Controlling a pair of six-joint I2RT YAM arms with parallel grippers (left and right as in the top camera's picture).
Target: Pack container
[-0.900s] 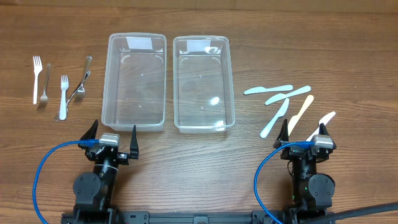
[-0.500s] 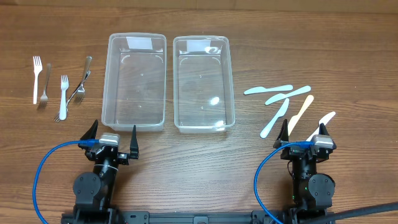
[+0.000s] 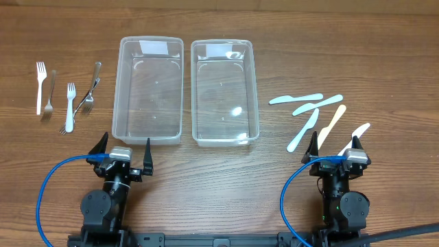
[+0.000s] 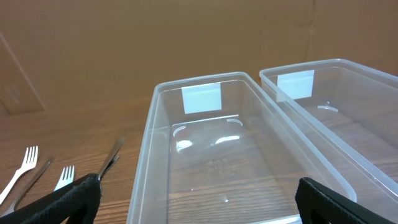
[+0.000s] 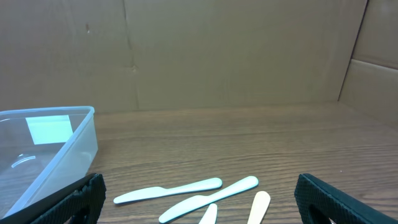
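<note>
Two clear plastic containers stand side by side, the left one (image 3: pixel 149 89) and the right one (image 3: pixel 224 91), both empty. Several forks (image 3: pixel 68 103) lie on the table left of them. Several plastic knives (image 3: pixel 317 113) lie to the right. My left gripper (image 3: pixel 124 147) is open and empty, just in front of the left container (image 4: pixel 211 155). My right gripper (image 3: pixel 334 144) is open and empty, at the near ends of the knives (image 5: pixel 186 190). The forks also show at the lower left of the left wrist view (image 4: pixel 25 165).
The table is brown wood. Blue cables (image 3: pixel 51 185) loop beside each arm base near the front edge. A cardboard wall (image 5: pixel 217 50) stands behind the table.
</note>
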